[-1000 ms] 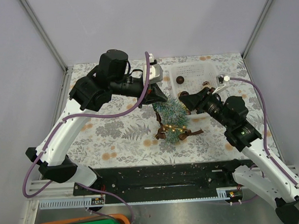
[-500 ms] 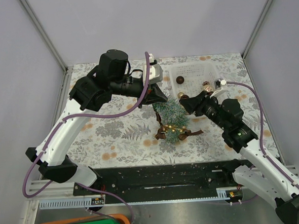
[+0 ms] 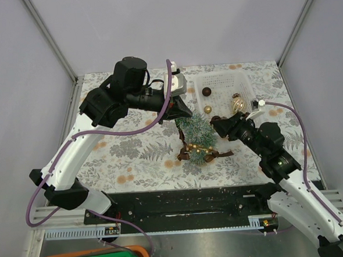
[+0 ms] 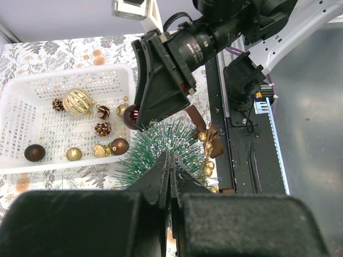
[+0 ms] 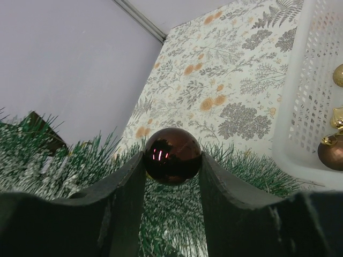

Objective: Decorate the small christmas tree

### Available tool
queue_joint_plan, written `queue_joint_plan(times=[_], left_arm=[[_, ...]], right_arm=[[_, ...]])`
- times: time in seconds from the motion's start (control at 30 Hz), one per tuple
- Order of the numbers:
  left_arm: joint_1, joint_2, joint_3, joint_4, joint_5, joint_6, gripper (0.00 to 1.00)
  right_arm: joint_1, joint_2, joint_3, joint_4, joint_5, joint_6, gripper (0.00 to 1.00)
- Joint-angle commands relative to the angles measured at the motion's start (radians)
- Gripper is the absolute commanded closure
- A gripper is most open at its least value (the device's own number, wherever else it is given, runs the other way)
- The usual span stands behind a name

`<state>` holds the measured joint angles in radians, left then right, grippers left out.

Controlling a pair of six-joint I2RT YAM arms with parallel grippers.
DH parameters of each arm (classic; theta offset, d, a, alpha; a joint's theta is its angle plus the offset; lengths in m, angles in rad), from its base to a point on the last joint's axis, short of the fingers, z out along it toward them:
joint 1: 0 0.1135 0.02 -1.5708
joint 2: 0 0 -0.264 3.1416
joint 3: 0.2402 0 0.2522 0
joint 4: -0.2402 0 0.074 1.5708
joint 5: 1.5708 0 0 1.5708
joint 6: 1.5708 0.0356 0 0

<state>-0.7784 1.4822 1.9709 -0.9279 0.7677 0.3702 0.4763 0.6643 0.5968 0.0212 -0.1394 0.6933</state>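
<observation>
The small christmas tree (image 3: 196, 136) stands mid-table, frosted green, with gold beads and a brown ribbon (image 3: 219, 153) round its lower part. My left gripper (image 3: 184, 114) is shut, its tips pressed into the bristles at the treetop (image 4: 153, 147); whether they pinch the tip is hidden. My right gripper (image 3: 218, 124) is shut on a shiny dark brown ball (image 5: 172, 154), held between both fingers just over the bristles (image 5: 177, 214) on the tree's right side. In the left wrist view that ball (image 4: 132, 116) hangs at the tree's far edge.
A white basket (image 3: 245, 83) behind the tree holds a gold ball (image 4: 77, 101), pine cones (image 4: 102, 128), brown balls (image 4: 35, 152) and small gold ornaments. The leaf-print cloth (image 3: 138, 148) covers the table. A black rail (image 3: 182, 203) runs along the near edge.
My right gripper has carried the brown ball from over the basket's front down toward the tree's right side. The left arm has not moved.
</observation>
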Motion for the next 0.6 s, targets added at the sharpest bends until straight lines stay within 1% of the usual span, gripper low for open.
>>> queue_joint_plan(times=[0.0, 0.17, 0.33, 0.43, 0.57], left_arm=[[-0.004, -0.003, 0.039, 0.012, 0.024, 0.007, 1.00], [-0.005, 0.001, 0.048, 0.014, 0.024, 0.004, 1.00], [-0.005, 0.003, 0.049, 0.014, 0.022, 0.006, 1.00], [-0.007, 0.003, 0.048, 0.014, 0.022, 0.004, 1.00], [-0.007, 0.006, 0.049, 0.012, 0.019, 0.004, 1.00]], right_arm=[[0.010, -0.089, 0.001, -0.075, -0.003, 0.040, 0.92], [0.010, -0.127, 0.027, -0.142, -0.048, 0.060, 0.92], [0.010, -0.150, 0.043, -0.175, -0.068, 0.061, 0.92], [0.010, -0.164, 0.060, -0.199, -0.063, 0.054, 0.92], [0.010, -0.172, 0.125, -0.260, -0.034, 0.002, 0.92]])
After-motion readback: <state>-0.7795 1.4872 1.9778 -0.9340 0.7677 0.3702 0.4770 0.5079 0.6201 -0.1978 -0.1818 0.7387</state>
